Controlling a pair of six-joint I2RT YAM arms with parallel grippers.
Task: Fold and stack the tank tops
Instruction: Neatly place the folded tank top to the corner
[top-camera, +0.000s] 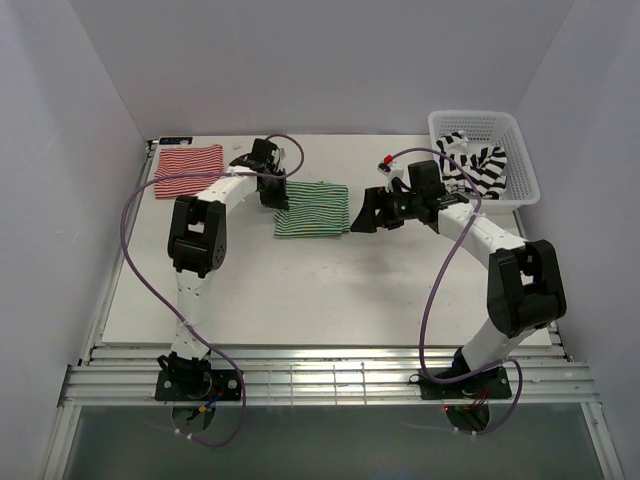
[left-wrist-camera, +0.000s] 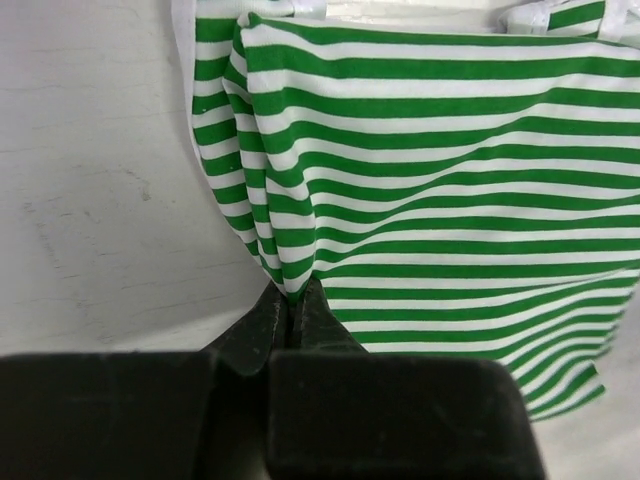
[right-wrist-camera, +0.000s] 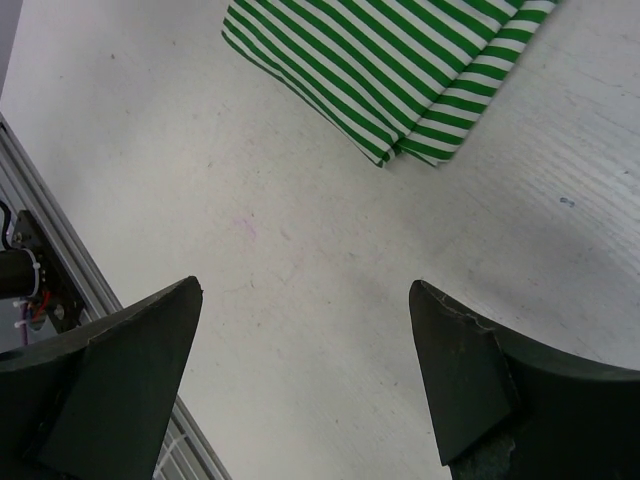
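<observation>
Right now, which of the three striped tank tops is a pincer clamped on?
The green-and-white top, mid-table: the left pincer pinches its edge. The red-and-white top lies untouched; the black-and-white top sits in the basket.

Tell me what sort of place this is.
Likely a robot lab cell: bare white walls box in a white table, and the left arm and right arm are bolted to metal rails.

Plain white walls (top-camera: 330, 60) enclosed a matte white rectangular table (top-camera: 330, 290) (faintly scuffed), silver slatted rails (top-camera: 330, 378) lining its near edge.
</observation>
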